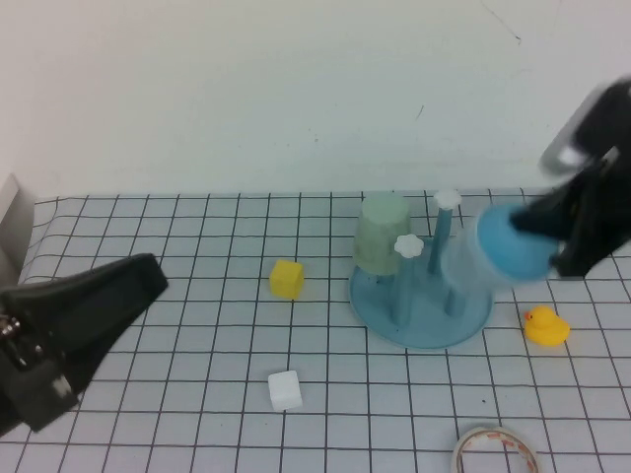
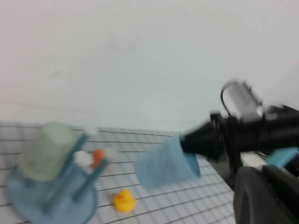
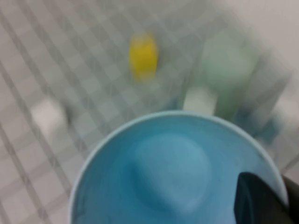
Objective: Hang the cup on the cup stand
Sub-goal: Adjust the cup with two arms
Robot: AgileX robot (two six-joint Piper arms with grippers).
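Jaws of the right gripper (image 1: 552,241), blurred at the high view's right edge, clamp the sky-blue cup (image 1: 498,256) by its rim, lifted beside the cup stand (image 1: 422,313). The left gripper (image 1: 148,276), lower left, is closed, empty, partly cropped.

A light sky-blue plastic tumbler (image 1: 498,258) and a blue plastic cup stand (image 1: 422,315) with white flower caps. The pale green cup (image 1: 381,235) sits over a black-lined white grid mat (image 1: 197,394).
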